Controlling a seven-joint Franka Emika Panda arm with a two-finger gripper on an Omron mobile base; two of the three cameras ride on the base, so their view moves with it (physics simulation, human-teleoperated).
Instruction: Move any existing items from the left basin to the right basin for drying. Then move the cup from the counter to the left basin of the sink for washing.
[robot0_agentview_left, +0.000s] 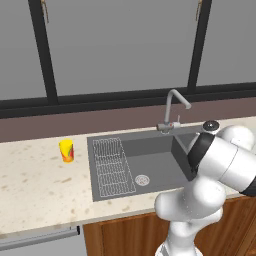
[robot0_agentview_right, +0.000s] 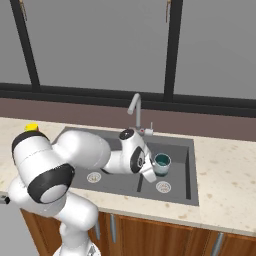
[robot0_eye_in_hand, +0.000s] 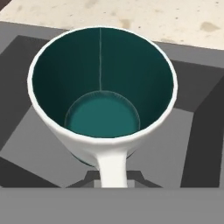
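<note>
My gripper (robot0_agentview_right: 153, 169) is shut on the white handle of a teal mug (robot0_agentview_right: 162, 162) with a white rim, holding it over the right basin (robot0_agentview_right: 178, 172) of the sink. In the hand view the mug (robot0_eye_in_hand: 103, 92) opens toward the camera and is empty inside, with the gripper (robot0_eye_in_hand: 113, 178) pinching its handle at the bottom. The left basin (robot0_agentview_left: 152, 162) holds nothing but its silver strainer (robot0_agentview_left: 142, 180). The yellow cup (robot0_agentview_left: 66, 150) stands upright on the counter (robot0_agentview_left: 35, 185), left of the sink. Its top (robot0_agentview_right: 32, 127) peeks out behind my arm.
A ribbed drainboard (robot0_agentview_left: 112, 167) lies between the cup and the left basin. The curved silver faucet (robot0_agentview_left: 172, 107) rises behind the sink, just left of the mug. Dark window frames run along the back wall. Beige counter (robot0_agentview_right: 225, 170) stretches to the right of the sink.
</note>
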